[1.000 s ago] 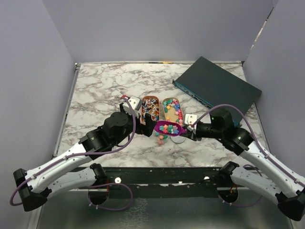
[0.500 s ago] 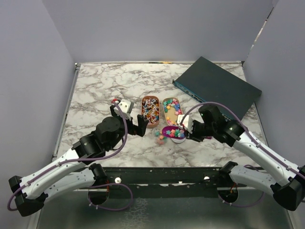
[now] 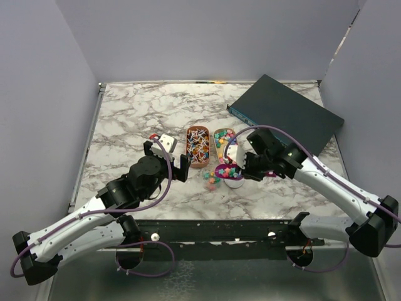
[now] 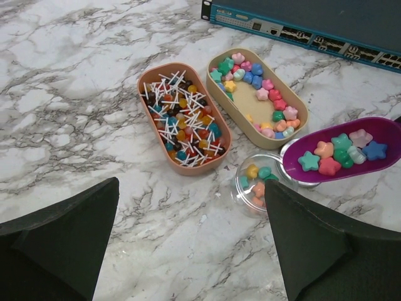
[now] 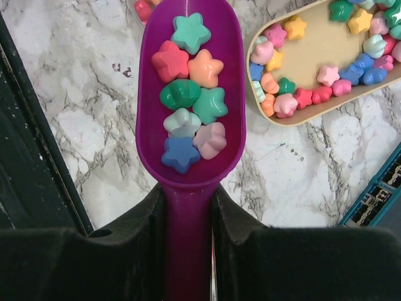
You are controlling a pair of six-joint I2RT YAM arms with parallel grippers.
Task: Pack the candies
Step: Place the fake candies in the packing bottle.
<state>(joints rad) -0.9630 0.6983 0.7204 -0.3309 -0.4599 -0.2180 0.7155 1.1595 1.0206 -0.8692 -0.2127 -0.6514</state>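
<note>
**Left arm pulled back, right arm swung in with loaded scoop**

Left arm has backed off toward the near-left since the earlier frame. Right arm's elbow has swung toward the far edge, scoop staying by the trays.

Candies (image 5: pixel 182 94): chunky stars and flower shapes in red, orange, teal, green, blue and pale pink, eight or so in the purple scoop (image 5: pixel 232 63). More lie in the beige tray (image 4: pixel 241 100), and a few in the small clear cup (image 4: pixel 238 185).

Table (image 3: pixel 138 113) is white-grey marble with plain lilac-grey walls (image 3: pixel 200 37) on three sides. Dark teal network switch (image 3: pixel 285 116) sits at the far-right corner. Orange tray (image 4: pixel 145 94) of white-sticked coloured bits is just left of the beige one.

Right tool (image 5: pixel 188 207) is clamped on the scoop's handle, scooped candies just ahead of its fingers. Scoop tip overlaps the cup's rim; contact unclear. Left tool (image 4: pixel 188 200) is spread wide and holding nothing, on the near side of both trays, apart from all candies.
</note>
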